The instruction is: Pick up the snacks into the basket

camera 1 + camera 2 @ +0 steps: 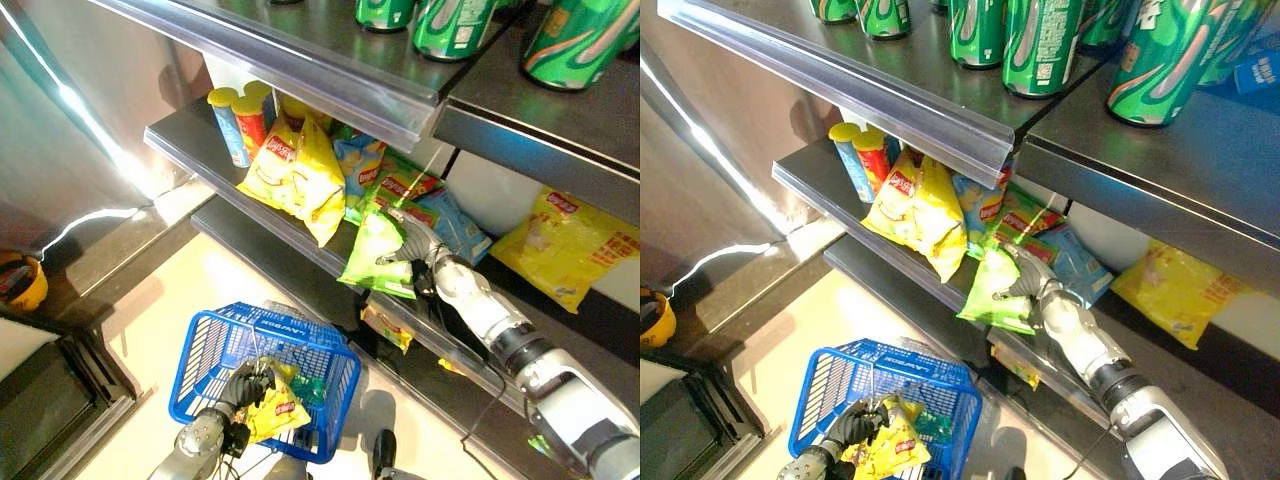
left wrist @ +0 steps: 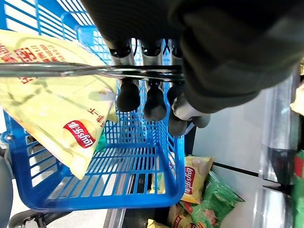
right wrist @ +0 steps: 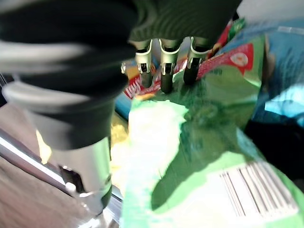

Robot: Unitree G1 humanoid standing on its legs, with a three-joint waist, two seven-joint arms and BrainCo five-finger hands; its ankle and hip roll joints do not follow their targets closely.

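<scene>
Partly done: yellow chip bag lies in the blue basket. Left hand is curled round the basket's wire handle. Right hand, at 2 o'clock from the basket, is still open around a green snack bag at the shelf edge; more bags remain.

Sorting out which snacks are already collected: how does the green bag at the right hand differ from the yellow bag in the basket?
The green bag hangs off the middle shelf's edge, the right hand still open around it; the yellow bag already lies in the blue basket, touched by no hand. The green bag hangs lengthwise; the yellow bag lies tilted against the basket's mesh. The left hand is curled round the basket's handle. Both are sealed snack bags.
</scene>
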